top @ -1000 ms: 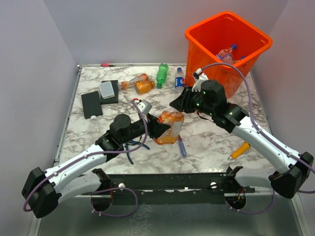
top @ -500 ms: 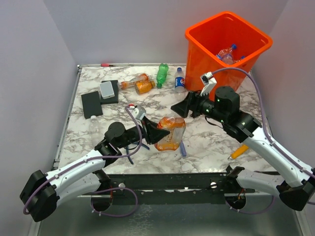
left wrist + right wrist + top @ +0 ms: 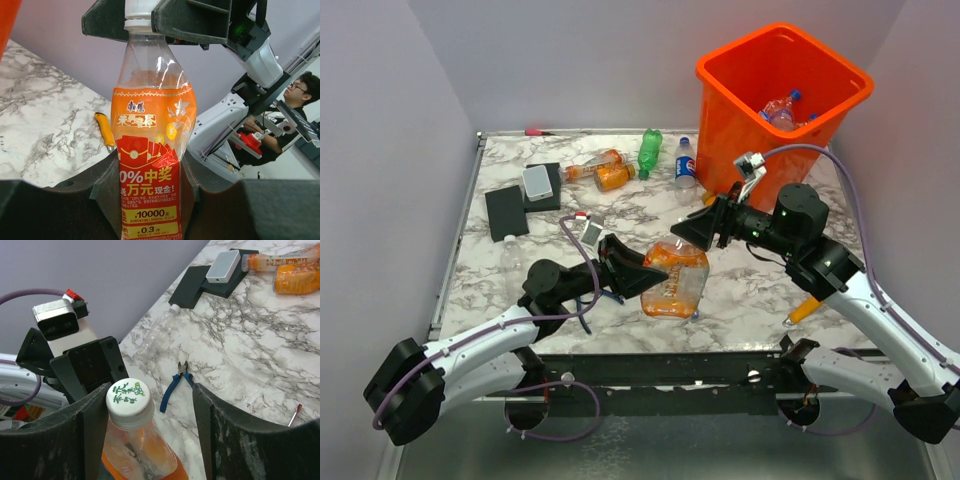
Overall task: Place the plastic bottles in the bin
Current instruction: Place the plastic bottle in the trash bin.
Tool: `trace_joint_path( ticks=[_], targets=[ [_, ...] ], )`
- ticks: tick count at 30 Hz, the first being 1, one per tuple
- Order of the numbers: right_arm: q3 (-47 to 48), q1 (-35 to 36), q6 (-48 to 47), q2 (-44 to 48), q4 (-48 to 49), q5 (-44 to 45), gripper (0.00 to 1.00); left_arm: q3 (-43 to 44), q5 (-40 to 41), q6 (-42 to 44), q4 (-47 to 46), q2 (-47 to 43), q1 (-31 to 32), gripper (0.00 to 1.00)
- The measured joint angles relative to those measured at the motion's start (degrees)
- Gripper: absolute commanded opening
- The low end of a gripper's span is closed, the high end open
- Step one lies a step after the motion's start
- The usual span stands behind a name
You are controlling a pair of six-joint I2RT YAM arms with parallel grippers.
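Observation:
An orange bottle (image 3: 677, 280) with a red label (image 3: 150, 190) and a white cap (image 3: 128, 396) is held above the table, my left gripper (image 3: 642, 278) shut on its lower body (image 3: 150, 185). My right gripper (image 3: 698, 231) stands open around the cap (image 3: 150, 430): one finger (image 3: 92, 425) is against it, the other (image 3: 220, 430) well apart. The orange bin (image 3: 720, 75) stands at the back right with bottles (image 3: 780, 108) inside. On the table lie a green bottle (image 3: 649, 152), a blue-labelled one (image 3: 686, 166), orange ones (image 3: 605, 170) and a clear one (image 3: 512, 254).
Blue-handled pliers (image 3: 175, 385) lie under my left gripper. Black pads with a grey box (image 3: 537, 182) sit at the back left. A yellow-orange tool (image 3: 807, 305) lies near the right front. A red-tipped screwdriver (image 3: 297, 412) is partly seen.
My right gripper went from shut to open and shifted right and nearer, its fingers now either side of the cap. The left gripper carried the orange bottle slightly right and nearer.

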State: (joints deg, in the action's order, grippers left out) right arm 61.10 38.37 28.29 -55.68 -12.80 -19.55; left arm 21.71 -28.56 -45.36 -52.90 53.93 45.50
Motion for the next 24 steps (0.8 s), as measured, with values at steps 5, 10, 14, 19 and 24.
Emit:
trace_joint_path(
  ticks=[5, 10, 14, 19, 24],
  targets=[
    [-1.0, -0.1, 1.0, -0.1, 1.5, -2.7, 0.29, 0.0, -0.7, -1.6, -0.7, 0.9, -0.1, 0.17],
    [-1.1, -0.1, 1.4, -0.5, 2.6, -4.2, 0.00, 0.0, -0.5, -2.4, -1.2, 1.0, -0.1, 0.85],
    [1.6, -0.3, 0.6, -1.2, -0.8, -2.6, 0.00, 0.0, 2.4, -1.2, 0.6, -0.6, -0.1, 0.99],
    [18.7, -0.3, -5.4, -3.0, -10.2, 11.8, 0.00, 4.1, 13.9, 10.1, 18.8, -10.9, -0.1, 0.99],
    [31.3, -0.3, -17.6, -3.2, -0.9, 37.8, 0.00, 8.5, 33.3, 23.4, 29.6, -17.9, -0.1, 0.99]
  ],
)
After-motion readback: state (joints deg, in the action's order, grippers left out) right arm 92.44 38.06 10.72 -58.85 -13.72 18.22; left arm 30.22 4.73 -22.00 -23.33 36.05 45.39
